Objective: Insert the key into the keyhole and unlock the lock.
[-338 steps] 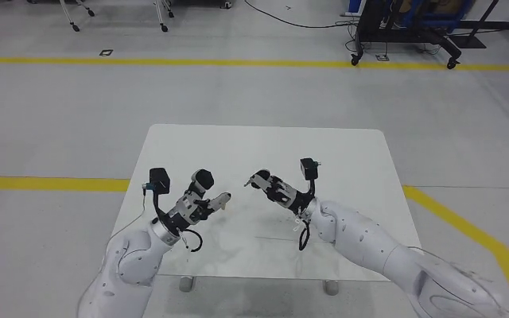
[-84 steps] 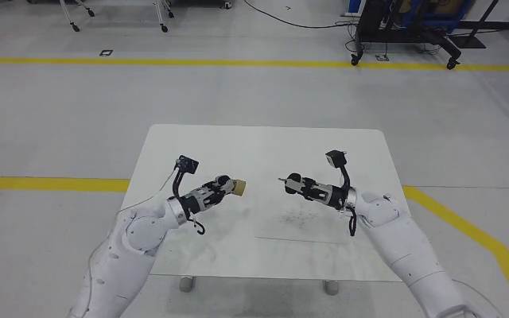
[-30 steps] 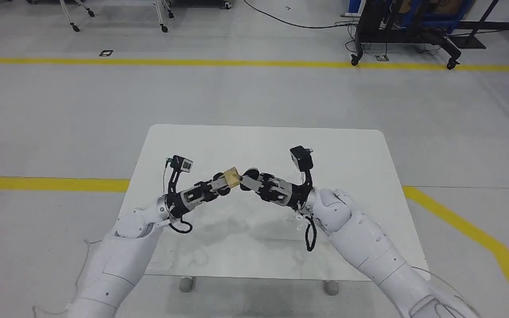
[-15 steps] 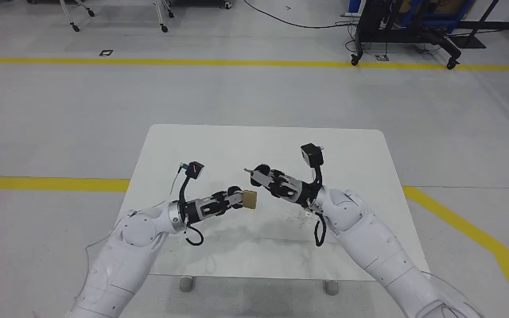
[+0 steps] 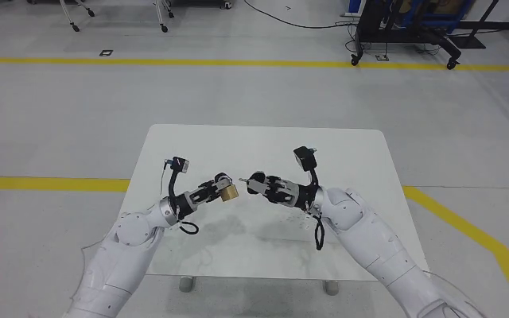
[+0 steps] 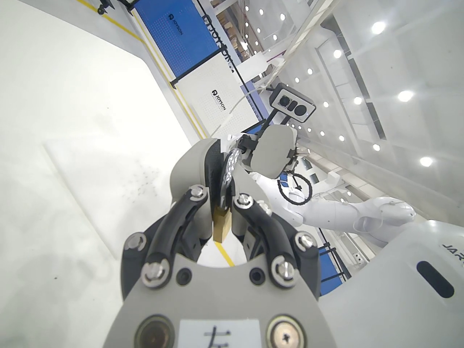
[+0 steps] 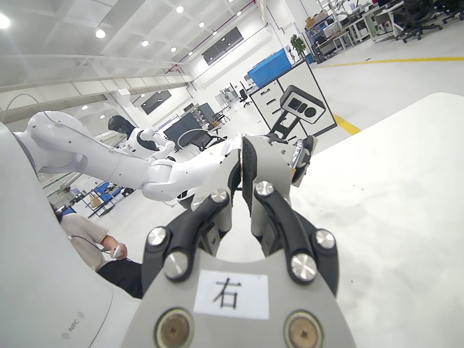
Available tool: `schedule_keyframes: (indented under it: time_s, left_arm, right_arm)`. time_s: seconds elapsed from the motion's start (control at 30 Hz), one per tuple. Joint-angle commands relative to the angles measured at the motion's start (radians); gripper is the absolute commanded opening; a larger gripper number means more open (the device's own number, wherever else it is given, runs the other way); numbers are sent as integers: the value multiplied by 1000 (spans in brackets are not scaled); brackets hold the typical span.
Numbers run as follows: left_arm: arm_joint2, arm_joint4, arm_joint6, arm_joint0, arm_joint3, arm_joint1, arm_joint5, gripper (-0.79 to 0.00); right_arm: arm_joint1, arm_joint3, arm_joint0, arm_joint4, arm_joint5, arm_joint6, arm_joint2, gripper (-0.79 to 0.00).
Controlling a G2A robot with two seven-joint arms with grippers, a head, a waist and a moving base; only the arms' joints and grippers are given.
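Holds the brass lock [image 5: 229,191] in the left gripper [image 5: 220,190], raised off the white table [image 5: 350,159] above its middle. In the left wrist view, clamps the lock [image 6: 222,224] between two fingers [image 6: 188,172] drawn in to a slim gap no wider than the lock's body, which sits well back between them. Points the right gripper [image 5: 250,183] at the lock from the opposite side, at about the same height. Pinches the key [image 5: 241,181] between pads pressed almost together, with just a thin tip sticking out toward the lock in the top view. Hides the gripped part of the key between the right fingers [image 7: 270,161] in the right wrist view, where hardly any gap is left. Places key tip and lock just beside each other, the two grippers nearly nose to nose. Cannot tell whether the tip touches the lock or sits in the keyhole, which is too small to make out.
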Motion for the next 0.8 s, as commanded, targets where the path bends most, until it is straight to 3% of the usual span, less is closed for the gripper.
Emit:
schedule_keyframes:
  time_s: [0.0,0.1,0.17,0.3,0.47,0.77]
  left_arm:
    - [-6,28,16,-1,-2,1,9,-785]
    - [1,112,94,31,-44,2,125,-785]
    - [10,126,119,37,-71,1,287,-785]
    - [28,47,130,36,-104,-6,443,-785]
    - [36,-75,148,9,-68,-19,450,-785]
    - [35,-51,196,7,-64,-21,465,-785]
  right_arm:
    - [0,1,0,2,-1,0,-1,-785]
    - [0,-5,-6,1,11,4,-6,-785]
    - [2,-21,-24,-4,59,-9,4,-785]
    - [14,-57,-93,140,164,25,22,-785]
    - [46,-143,-192,252,361,92,106,-785]
    - [48,-153,-200,251,370,94,113,-785]
